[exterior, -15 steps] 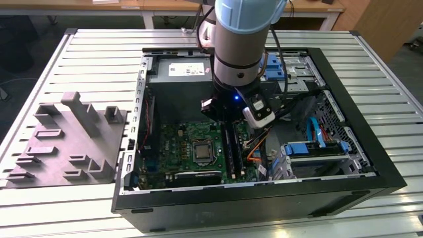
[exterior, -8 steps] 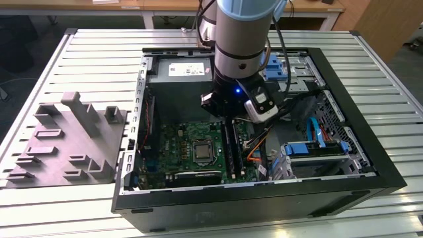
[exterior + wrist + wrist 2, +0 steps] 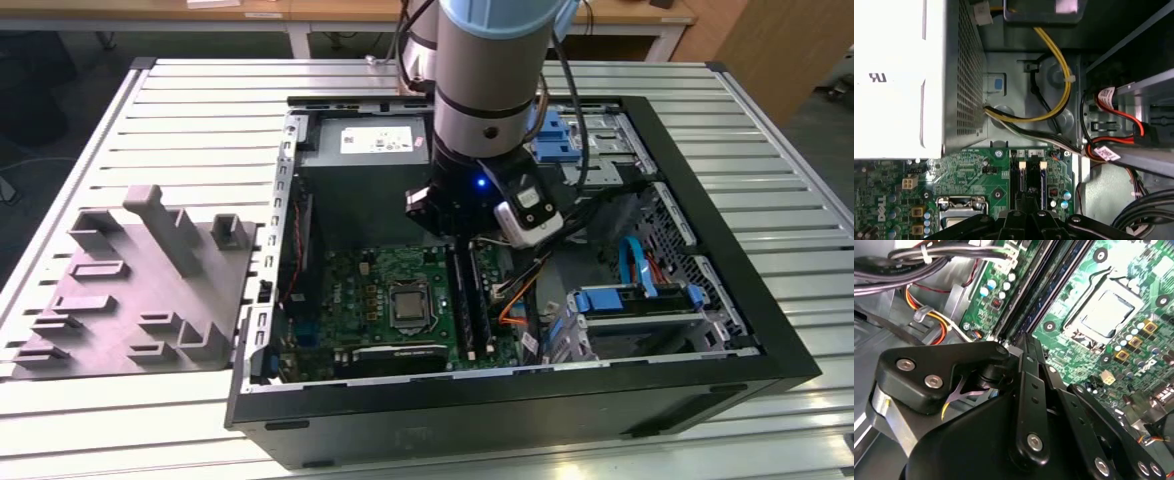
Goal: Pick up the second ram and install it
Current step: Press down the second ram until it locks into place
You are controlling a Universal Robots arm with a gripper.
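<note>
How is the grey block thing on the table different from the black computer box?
The grey fixture is pale grey and lies low, with little posts and steps sticking up; the computer case is black, taller and walled. The fixture holds nothing, while the case is open on top with a green motherboard and cables inside. The arm reaches into the case, not the fixture. Both rest on the slatted table.

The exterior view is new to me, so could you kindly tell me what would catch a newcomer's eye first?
Most striking is the robot arm plunging into the open computer case on the slatted metal table, its pincer low over the green motherboard. Right below it stand the dark memory slots, beside the square processor socket. On the exterior view's left lies a grey moulded fixture.
</note>
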